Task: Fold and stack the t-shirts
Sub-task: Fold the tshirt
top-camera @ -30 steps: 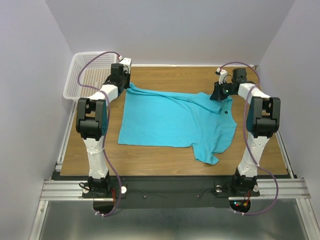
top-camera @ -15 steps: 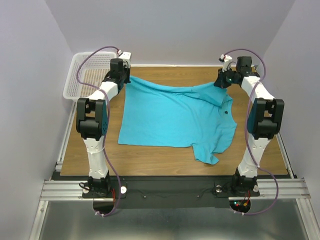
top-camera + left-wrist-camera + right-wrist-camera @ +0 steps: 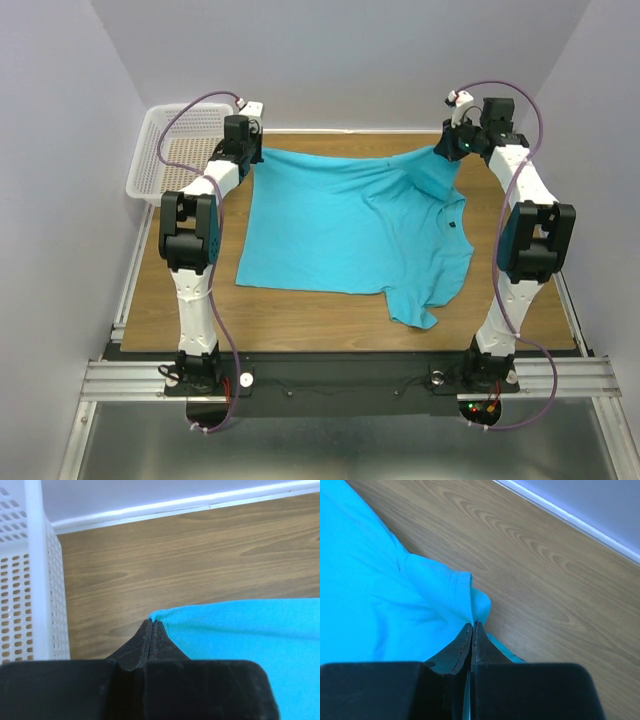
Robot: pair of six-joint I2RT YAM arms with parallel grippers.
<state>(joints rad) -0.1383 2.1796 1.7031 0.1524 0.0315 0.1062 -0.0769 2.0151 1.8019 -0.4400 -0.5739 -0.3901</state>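
A turquoise t-shirt (image 3: 345, 230) lies spread on the wooden table, its far edge lifted and stretched between both grippers. My left gripper (image 3: 253, 153) is shut on the shirt's far left corner (image 3: 165, 616), with the fingertips (image 3: 151, 625) pinched together on the cloth. My right gripper (image 3: 447, 152) is shut on a bunched fold at the shirt's far right (image 3: 470, 600). A small dark mark (image 3: 452, 224) shows on the cloth by the neckline. The near part, with a sleeve (image 3: 415, 305), rests flat on the table.
A white mesh basket (image 3: 170, 150) stands at the table's far left, close beside the left gripper, and its wall (image 3: 35, 580) fills the left of the left wrist view. The back wall runs just behind both grippers. Bare wood (image 3: 330, 325) lies in front of the shirt.
Both grippers have risen and moved toward the back wall, the right one also outward, pulling the shirt's far edge taut. The right gripper has closed on the cloth.
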